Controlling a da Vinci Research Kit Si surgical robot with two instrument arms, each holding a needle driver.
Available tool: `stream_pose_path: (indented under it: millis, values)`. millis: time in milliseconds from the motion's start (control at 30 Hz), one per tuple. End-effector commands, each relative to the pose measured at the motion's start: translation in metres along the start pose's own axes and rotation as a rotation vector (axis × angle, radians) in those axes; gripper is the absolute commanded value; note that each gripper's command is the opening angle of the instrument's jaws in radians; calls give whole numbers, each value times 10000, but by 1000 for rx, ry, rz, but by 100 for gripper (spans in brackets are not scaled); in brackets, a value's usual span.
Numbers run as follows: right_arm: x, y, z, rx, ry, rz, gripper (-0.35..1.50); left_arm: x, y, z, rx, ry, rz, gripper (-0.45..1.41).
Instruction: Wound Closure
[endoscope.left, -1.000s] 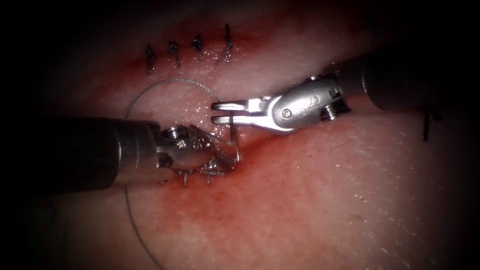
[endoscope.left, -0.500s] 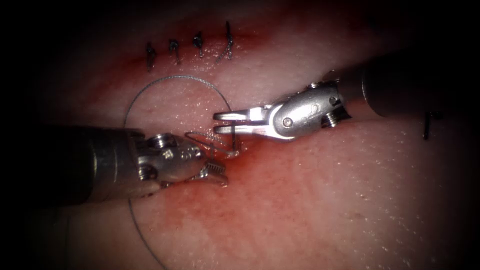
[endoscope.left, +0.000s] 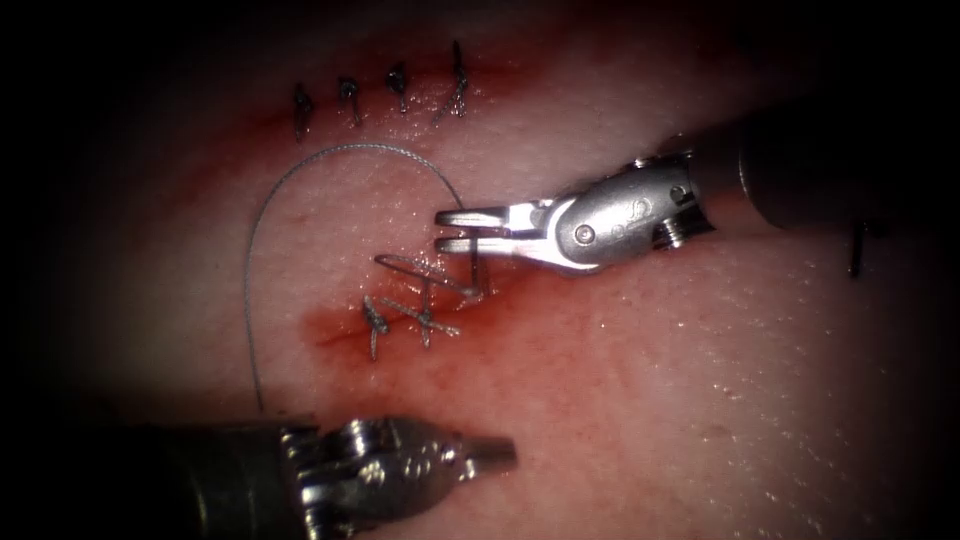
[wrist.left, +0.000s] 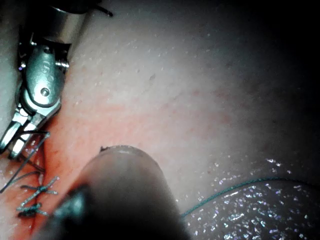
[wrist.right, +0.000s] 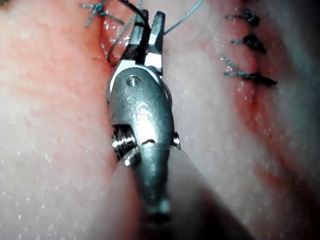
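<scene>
**Tissue cut at mid-frame, needle in the right tool**

Tissue (endoscope.left: 700, 400) spans the endoscope view, its cut (endoscope.left: 510, 288) slanting through the middle amid red fluid (endoscope.left: 330, 335). The left tool (endoscope.left: 500, 455) lies along the lower left edge, well below the cut, jaws pressed together with nothing seen between them. The right tool (endoscope.left: 445, 228) reaches in from the upper right, its jaws clamped on the needle (endoscope.left: 473, 262), which drops from them to the tissue at the cut; how deep it sits I cannot tell. Thread (endoscope.left: 250, 260) arcs from the jaws round the left side. Two knotted stitches (endoscope.left: 372, 325) cross the cut; four dark stitches (endoscope.left: 350, 100) line the upper left.
</scene>
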Motion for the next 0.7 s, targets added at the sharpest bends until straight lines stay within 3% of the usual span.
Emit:
stream_pose_path:
  millis: [33,433,700]
  values:
    - [-2,-4,8,-1,9,18,-35,-2,0,10,5,14,-4,-3]
    - [4,2,8,-18,5,52,-35,-5,-36,5,87,119,-19,-13]
    - [3,3,8,-5,-5,81,-35,-24,-35,25,102,112,3,-15]
